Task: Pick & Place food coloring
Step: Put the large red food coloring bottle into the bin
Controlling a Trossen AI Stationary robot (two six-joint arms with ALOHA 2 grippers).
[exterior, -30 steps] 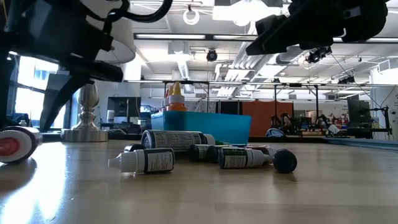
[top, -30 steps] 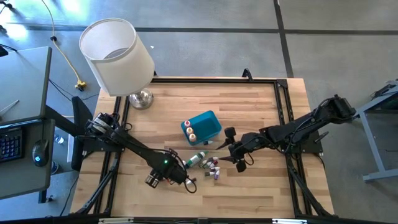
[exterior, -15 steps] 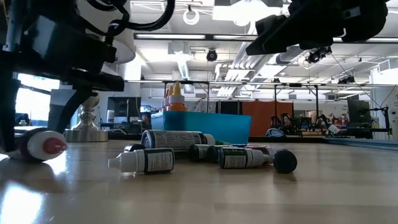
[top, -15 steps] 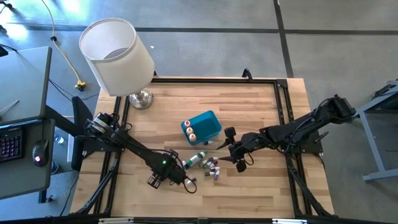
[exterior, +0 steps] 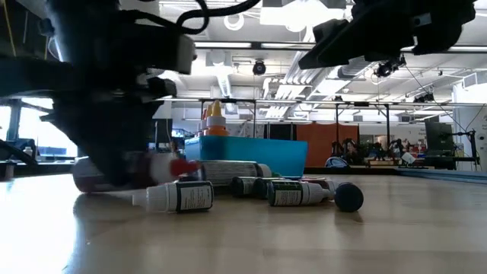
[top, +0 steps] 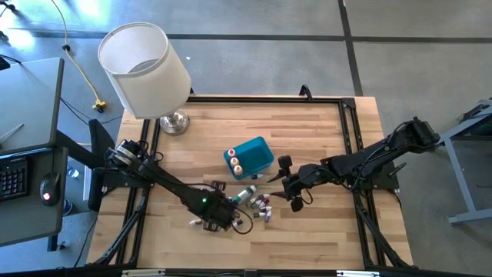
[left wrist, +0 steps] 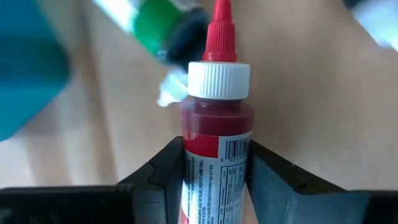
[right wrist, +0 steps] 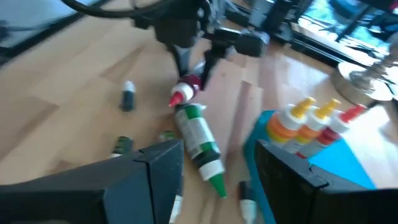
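Pinched between your left gripper's (left wrist: 214,180) jaws is a red food coloring bottle (left wrist: 216,134), low over the table (top: 323,238) beside the loose bottles (top: 257,204). Your right gripper (top: 292,192) hovers nearby, jaws spread, near the teal bin (top: 254,154).

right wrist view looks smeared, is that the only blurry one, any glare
Right wrist view: smeared throughout, green-capped bottle soft. Left wrist view: red bottle sharp, background defocused. Low view: bright ceiling lights, near arm a dark silhouette. High view: crisp, even light.
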